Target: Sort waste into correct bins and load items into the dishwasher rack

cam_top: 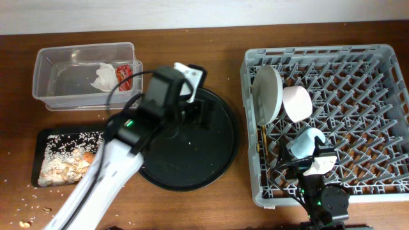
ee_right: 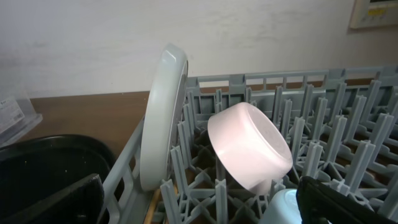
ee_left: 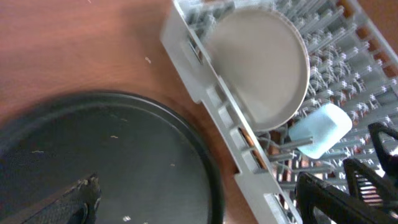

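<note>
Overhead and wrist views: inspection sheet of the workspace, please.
Surface: brown wooden table; round black tray on it, nearly bare.
Job's things: tissue and red wrapper in clear tub; food scraps in flat black tray; plate, bowl, cup, chopsticks in rack.
Clutter: crumbs on table beside flat black tray.
Grippers: left gripper open over round black tray; right gripper open over rack, by cup.
Cables: black cable looped on left arm.
Surroundings: white wall behind.

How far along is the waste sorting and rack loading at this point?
Done: tissue and red wrapper in the clear tub; food scraps on the flat black tray; plate, bowl, blue cup and chopsticks in the rack. In hand: nothing, left gripper and right gripper both open. Left: stray crumbs on the table by that tray.
</note>
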You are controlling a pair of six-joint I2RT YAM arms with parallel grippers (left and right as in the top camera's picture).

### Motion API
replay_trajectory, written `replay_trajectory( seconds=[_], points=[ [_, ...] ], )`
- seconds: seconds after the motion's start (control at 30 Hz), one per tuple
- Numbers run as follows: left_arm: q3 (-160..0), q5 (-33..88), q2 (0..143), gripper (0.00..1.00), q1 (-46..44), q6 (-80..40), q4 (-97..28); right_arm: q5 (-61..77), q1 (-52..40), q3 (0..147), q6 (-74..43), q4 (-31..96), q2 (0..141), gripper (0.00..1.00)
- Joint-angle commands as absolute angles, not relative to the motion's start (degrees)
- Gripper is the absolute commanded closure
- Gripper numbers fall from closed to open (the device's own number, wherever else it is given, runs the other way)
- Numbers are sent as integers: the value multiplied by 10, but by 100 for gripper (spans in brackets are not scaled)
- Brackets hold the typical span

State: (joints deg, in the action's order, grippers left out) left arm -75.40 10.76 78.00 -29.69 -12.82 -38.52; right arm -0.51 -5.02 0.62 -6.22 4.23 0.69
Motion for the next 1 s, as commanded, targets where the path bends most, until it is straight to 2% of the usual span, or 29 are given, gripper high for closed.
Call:
replay_trajectory(
  seconds=[0.0, 0.23, 0.33, 0.43, 0.7, 0.97],
  points=[
    [-754, 9, 669, 1, -295, -104, -433, -6, -48, 3, -64, 46, 4, 2],
    [-754, -196, 531, 1, -295, -103, -554, -6, -48, 3, -64, 46, 4, 2],
    [-752, -197, 504, 1, -296, -32, -561, -6, -48, 3, -64, 46, 4, 2],
    [-725, -199, 483, 1, -279, -14, -550, -6, -48, 3, -64, 46, 4, 2],
    [-378, -175, 262, 1, -206, -12, -244, -6, -48, 3, -64, 46, 4, 2],
    [-131, -178, 94, 1, -183, -12, -95, -6, -48, 3, -64, 46, 4, 2]
  ],
)
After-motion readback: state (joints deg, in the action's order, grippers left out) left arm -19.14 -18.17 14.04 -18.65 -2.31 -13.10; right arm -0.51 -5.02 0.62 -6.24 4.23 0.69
